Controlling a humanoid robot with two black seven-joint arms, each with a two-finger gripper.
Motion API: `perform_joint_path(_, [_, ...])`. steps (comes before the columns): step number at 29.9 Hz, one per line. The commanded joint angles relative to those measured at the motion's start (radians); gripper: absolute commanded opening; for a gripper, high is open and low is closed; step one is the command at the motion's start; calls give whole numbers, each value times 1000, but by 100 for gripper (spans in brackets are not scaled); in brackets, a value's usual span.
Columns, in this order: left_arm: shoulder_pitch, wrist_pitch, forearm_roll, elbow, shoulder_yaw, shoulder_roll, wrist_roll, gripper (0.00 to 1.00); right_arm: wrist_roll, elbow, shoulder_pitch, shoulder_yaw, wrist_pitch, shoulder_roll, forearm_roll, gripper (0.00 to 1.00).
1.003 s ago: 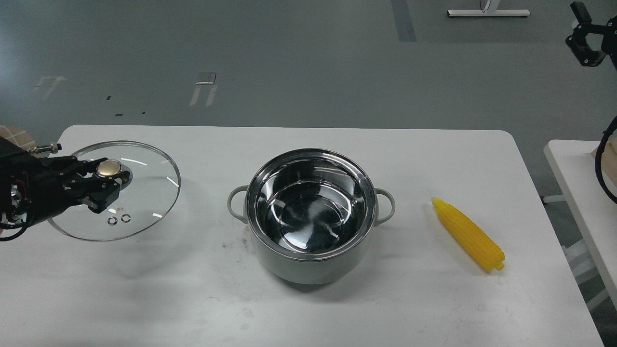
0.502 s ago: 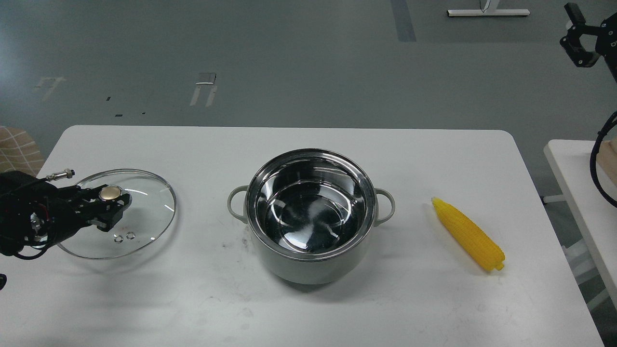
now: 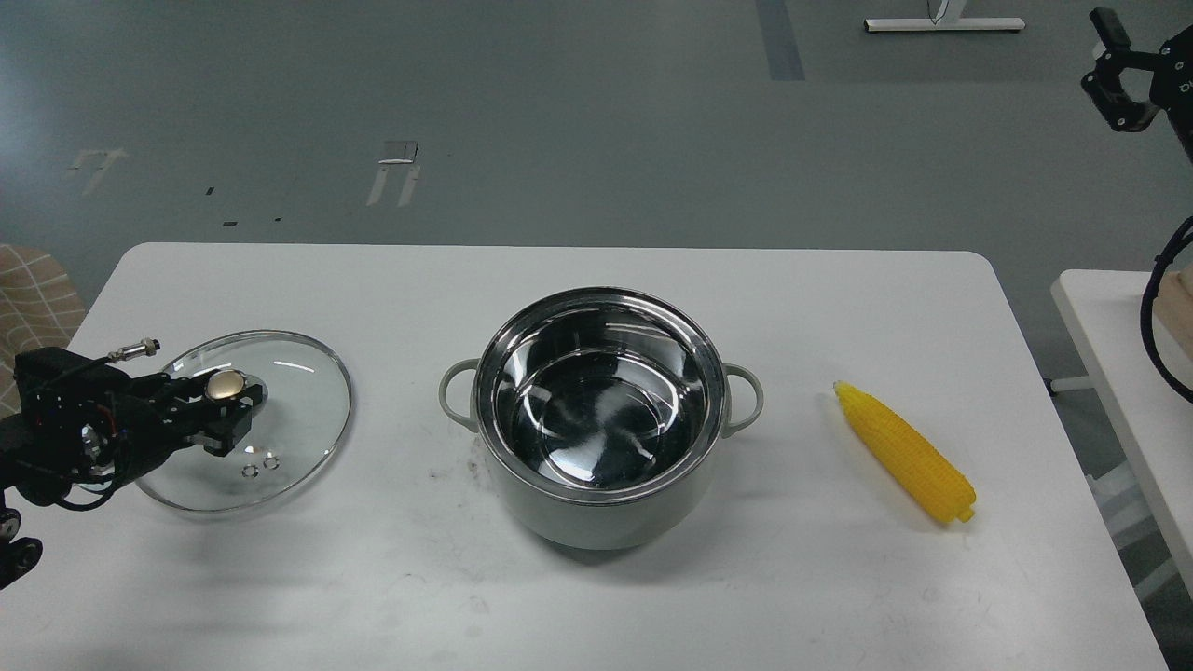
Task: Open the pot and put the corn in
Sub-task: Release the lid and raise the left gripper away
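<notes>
At the far left, the left hand pinches the gold knob of the glass lid, which sits low over the white surface, near its left edge; whether the lid's rim touches the surface I cannot tell. In the middle stands the pot, uncovered, its shiny steel inside bare, a loop handle on each side. To its right, well apart from it, the corn lies flat on the surface, tip pointing away and to the left. At the top right corner the right hand hangs high, away from the surface; whether it is spread or pressed together I cannot tell.
</notes>
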Motion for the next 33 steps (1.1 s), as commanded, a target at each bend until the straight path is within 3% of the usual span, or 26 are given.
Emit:
perform_joint_path(1, [-1,1,0,0,15,-2,0,52,0,0,0,-1,0,0,0,100])
perform_joint_path(8, [1,2,2,0,16,-2,-13,57,0,0,-12,-3,0,-9,-5,100])
perform_joint_path(13, [-22,29,-63,-1,-5,10,-16,71,0,2,-34,-7,0,-29,-81,100])
perform_joint_path(15, [-77,33,-171,-1,-8,21,-16,79,2,6,-38,-7,0,-63,-211,100])
perform_joint_path(19, [-177,32,-277,-1,-8,48,-20,83,3,18,-40,-6,0,-100,-319,100])
perform_joint_path(25, [-358,44,-418,-16,-28,22,-78,84,3,118,-66,-21,0,-192,-422,100])
perform_joint_path(28, [-452,52,-542,-23,-60,-77,-108,84,3,231,-83,-29,0,-227,-614,100])
perform_joint_path(33, [-562,53,-718,-23,-117,-218,-103,84,3,406,-152,-29,-55,-253,-885,100])
